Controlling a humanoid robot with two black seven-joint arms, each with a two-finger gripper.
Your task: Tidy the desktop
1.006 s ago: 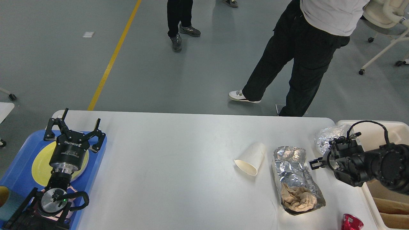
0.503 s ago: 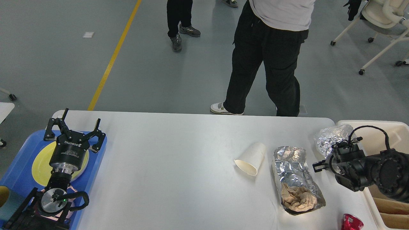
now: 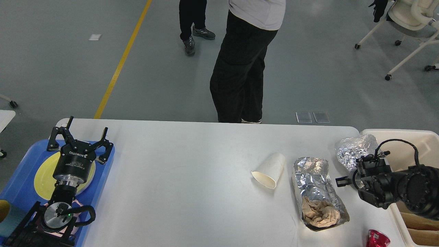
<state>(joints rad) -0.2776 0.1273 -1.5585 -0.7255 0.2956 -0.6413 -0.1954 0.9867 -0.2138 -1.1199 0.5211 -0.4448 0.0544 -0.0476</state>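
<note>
Our left jaws [image 3: 79, 137] are spread wide open and hold nothing. They hang over the far end of a blue tray [image 3: 20, 178] at the left end of the table [image 3: 192, 192], above a yellow plate [image 3: 43, 176] that lies in the tray. Our right jaws [image 3: 340, 181] are seen small, dark and end-on, so we cannot tell if they are open or closed. They point left, just beside the right edge of a flat foil wrap [image 3: 317, 188] with brown crumpled paper [image 3: 319, 212] in its near end. A crumpled foil ball [image 3: 353, 149] lies just on the far side of the right jaws. A white paper cup [image 3: 269, 169] lies on its side just left of the foil wrap. A red shiny thing [image 3: 377, 238] sits at the near right edge of the table. A cream bin [image 3: 408, 140] stands beside the right end of the table. The big white table fills the near half of our view. A person in black trousers [image 3: 240, 75] stands on the floor at its far side.
</note>
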